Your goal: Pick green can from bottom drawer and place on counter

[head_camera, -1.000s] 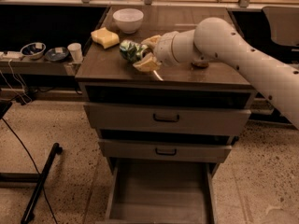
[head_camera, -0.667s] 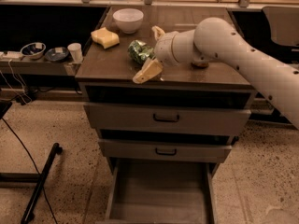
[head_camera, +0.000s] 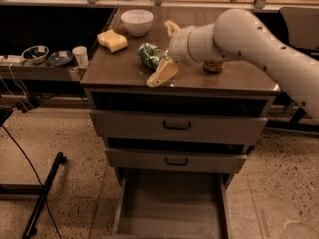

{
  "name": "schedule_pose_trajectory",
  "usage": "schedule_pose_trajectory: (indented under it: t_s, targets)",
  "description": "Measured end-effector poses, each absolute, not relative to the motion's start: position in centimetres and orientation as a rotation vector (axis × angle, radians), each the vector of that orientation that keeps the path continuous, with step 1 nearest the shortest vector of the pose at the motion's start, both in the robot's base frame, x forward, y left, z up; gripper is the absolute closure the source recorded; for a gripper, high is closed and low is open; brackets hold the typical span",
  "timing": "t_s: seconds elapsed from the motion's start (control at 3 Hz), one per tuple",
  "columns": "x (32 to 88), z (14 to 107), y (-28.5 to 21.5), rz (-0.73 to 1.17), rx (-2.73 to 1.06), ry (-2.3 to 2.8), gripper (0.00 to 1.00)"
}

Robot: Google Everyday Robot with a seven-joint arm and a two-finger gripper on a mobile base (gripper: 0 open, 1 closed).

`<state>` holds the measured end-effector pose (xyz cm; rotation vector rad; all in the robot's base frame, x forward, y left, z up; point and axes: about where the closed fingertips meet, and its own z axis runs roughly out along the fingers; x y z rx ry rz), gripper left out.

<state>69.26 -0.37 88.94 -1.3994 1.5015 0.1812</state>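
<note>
- Green can (head_camera: 148, 55): laid on its side on the counter (head_camera: 112, 69), long axis slanted toward the wrist.
- Gripper (head_camera: 160, 54): positioned just right of it; jaws spread wide, the can bracketed, apparently unclamped.

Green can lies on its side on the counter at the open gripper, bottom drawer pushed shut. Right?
No: the camera view shows the bottom drawer pulled open. The rest holds: the green can lies on its side on the counter at the open gripper.
</note>
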Motion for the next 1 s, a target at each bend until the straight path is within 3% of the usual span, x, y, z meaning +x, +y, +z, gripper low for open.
schedule_pose_trajectory:
  t_s: [0.33,0.67,1.0]
  targets:
    - [65.7,92.7,-3.7,0.060,-1.438,1.463,0.00]
    - [63.4,95.9,-7.7,0.036,-1.361,1.383,0.00]
    - [61.6,97.7,-8.6,0.032,-1.337,1.330,0.00]
